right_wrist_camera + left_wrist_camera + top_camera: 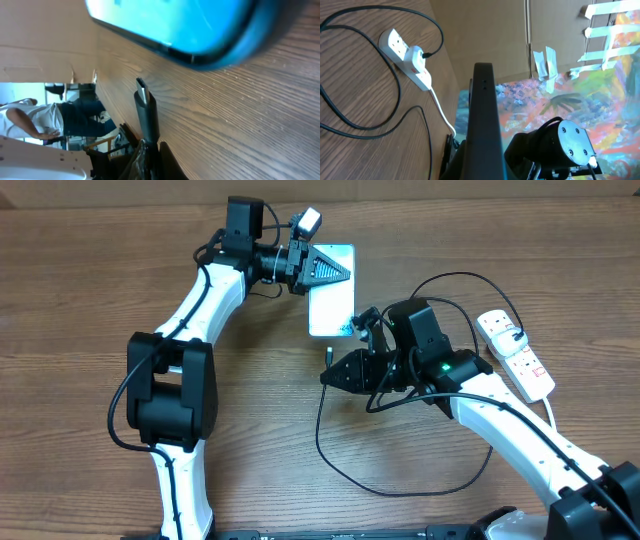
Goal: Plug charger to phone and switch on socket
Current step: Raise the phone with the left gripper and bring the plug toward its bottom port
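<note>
Overhead top-down, wrists close (phone (pixel 330 305) in left only)

Under me runs a brown wood-grain table (pixel 80 380), its boards lengthwise across my overhead view. Along its far edge I see a plain cardboard wall (pixel 485 30). Beside that cardboard hangs a sheet painted in loose orange, blue and green strokes (pixel 615 105), with strips of white tape (pixel 607 27) across its upper corner and two shorter strips (pixel 545 62) at its edge. Past the table's end, seen sideways, stands a person in a white top and dark trousers (pixel 45 122).
</note>
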Tool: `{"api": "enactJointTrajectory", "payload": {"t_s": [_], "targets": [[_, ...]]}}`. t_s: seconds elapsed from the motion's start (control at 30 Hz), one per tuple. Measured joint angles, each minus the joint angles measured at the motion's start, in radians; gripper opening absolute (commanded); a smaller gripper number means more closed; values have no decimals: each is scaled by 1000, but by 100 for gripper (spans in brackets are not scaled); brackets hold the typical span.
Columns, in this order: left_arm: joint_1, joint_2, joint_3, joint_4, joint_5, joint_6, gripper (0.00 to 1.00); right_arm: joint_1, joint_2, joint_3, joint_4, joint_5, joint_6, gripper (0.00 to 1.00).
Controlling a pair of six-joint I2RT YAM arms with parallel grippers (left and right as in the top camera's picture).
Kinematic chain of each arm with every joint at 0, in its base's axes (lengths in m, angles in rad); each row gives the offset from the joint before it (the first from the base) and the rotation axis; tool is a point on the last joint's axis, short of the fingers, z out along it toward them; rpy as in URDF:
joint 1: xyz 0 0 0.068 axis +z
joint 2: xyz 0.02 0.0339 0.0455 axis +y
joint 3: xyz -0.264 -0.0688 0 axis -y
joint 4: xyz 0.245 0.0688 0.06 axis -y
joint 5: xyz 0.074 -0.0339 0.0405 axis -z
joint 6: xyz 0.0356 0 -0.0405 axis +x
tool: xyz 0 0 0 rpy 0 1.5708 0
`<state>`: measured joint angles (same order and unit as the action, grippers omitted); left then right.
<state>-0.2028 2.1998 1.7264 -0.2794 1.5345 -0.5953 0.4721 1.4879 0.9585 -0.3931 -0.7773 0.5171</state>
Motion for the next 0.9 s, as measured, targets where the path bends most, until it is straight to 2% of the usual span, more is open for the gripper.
{"api": "enactJointTrajectory", "payload": {"t_s": [0.2, 0.9], "targets": [[-1, 0, 0, 0, 0, 0, 4, 0, 0, 0, 57, -12, 7, 4], [-1, 0, 0, 0, 0, -4, 4, -36, 4, 0, 61, -8, 51, 4]]}}
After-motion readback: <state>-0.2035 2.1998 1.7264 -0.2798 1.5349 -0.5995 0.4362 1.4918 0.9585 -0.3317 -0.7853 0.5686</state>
